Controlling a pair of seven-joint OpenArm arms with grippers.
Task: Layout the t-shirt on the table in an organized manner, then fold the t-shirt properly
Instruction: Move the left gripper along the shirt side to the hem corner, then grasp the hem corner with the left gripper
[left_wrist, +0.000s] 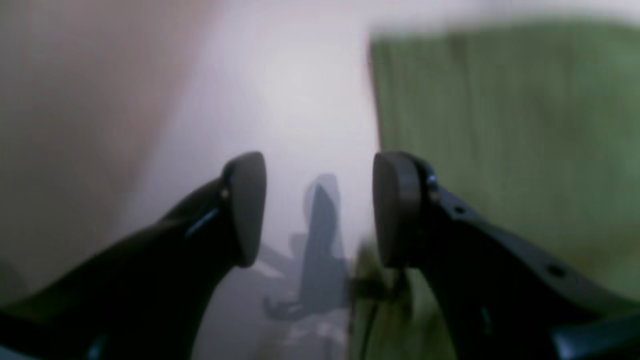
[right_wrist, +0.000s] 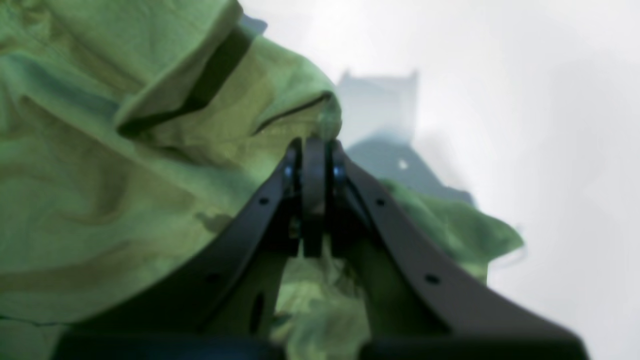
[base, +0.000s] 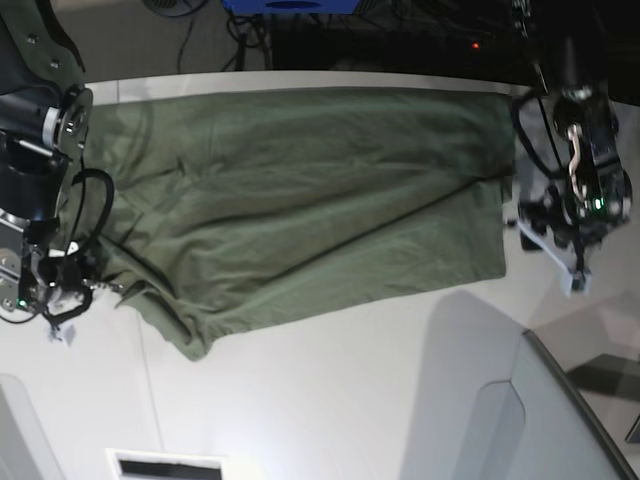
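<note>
Olive-green cotton: the t-shirt (base: 300, 210) lies spread across the far part of the table (base: 330, 400), reaching from the table's far edge toward its middle. Most of the cloth is flat with long shallow creases; one straight edge near the left gripper lies flat on the table, and the opposite end is bunched and folded over on itself.

Left gripper (left_wrist: 317, 210): jaws parted, a clear gap between the two dark pads, nothing between them. It stands just beside the shirt's straight side edge, with white tabletop showing through the gap and green cloth to one side of it. In the base view it hangs off the shirt's edge (base: 572, 262).

Right gripper (right_wrist: 314, 195): jaws pressed together at the crumpled end of the shirt, with folds of green fabric heaped around and under the fingers. Whether cloth is pinched between the pads cannot be told. In the base view it sits at the bunched corner (base: 70, 285).

Grey angled panel (base: 540, 420): near corner of the table, well apart from the shirt.
</note>
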